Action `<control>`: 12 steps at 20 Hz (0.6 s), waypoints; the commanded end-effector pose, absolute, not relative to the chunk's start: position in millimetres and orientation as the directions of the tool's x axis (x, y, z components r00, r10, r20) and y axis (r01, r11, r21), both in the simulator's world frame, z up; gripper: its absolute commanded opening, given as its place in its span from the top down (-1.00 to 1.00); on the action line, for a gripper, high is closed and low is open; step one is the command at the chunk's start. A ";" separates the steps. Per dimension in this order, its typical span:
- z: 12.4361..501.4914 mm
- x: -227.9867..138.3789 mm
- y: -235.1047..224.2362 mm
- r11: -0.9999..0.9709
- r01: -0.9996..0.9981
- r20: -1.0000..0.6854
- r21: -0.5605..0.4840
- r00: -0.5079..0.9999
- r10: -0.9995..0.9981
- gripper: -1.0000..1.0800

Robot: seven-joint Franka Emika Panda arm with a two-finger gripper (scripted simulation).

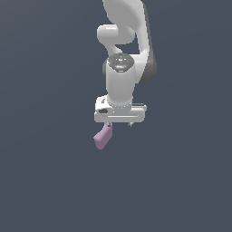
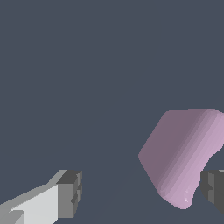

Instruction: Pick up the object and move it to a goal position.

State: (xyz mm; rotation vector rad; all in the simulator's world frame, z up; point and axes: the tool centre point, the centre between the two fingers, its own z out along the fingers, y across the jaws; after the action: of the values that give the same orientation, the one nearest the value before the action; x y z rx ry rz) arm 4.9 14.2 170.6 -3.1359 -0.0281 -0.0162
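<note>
Looked down the white arm (image 1: 121, 68) in the exterior view and found it reaching in from the top of the picture, wrist pointed straight down over a plain slate-grey ground (image 1: 45, 181). Found the gripper (image 1: 119, 124) at its lower end with the jaws spread wide, far wider than the object (image 1: 103, 136) would need. Saw nothing clamped between them.

Placed the object just under the gripper body, toward the exterior view's left end of it, beside the short dark finger there. Noted its pale pink-lilac colour, its rounded edges and its tilt: upper end close under the gripper, lower end swung out toward the exterior view's left.

Turned to the wrist view and saw the gripper (image 2: 141, 192) from behind its two grey fingertips (image 2: 70, 192), set well apart with bare ground across most of the gap. Found the object (image 2: 183, 153) large in that picture, crowded against one fingertip and well clear of the other. Could not tell whether it actually touched that near fingertip (the edges met in the picture, nothing more). Could not tell either whether the object lay on the ground or hung above it.
</note>
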 end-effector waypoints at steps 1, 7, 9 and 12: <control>170.6 4.9 14.2 -1.000 0.018 0.010 -0.005 1.000 0.018 -0.92; 180.2 6.5 13.1 -1.000 0.020 0.016 0.011 1.000 0.020 -0.92; 184.2 7.0 12.8 -1.000 0.022 0.018 0.018 1.000 0.022 -0.92; 185.9 7.3 12.6 -1.000 0.023 0.019 0.021 1.000 0.024 -0.92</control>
State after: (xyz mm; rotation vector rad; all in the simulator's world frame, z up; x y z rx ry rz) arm 7.3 12.9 185.2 -3.1598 -0.0366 -0.0308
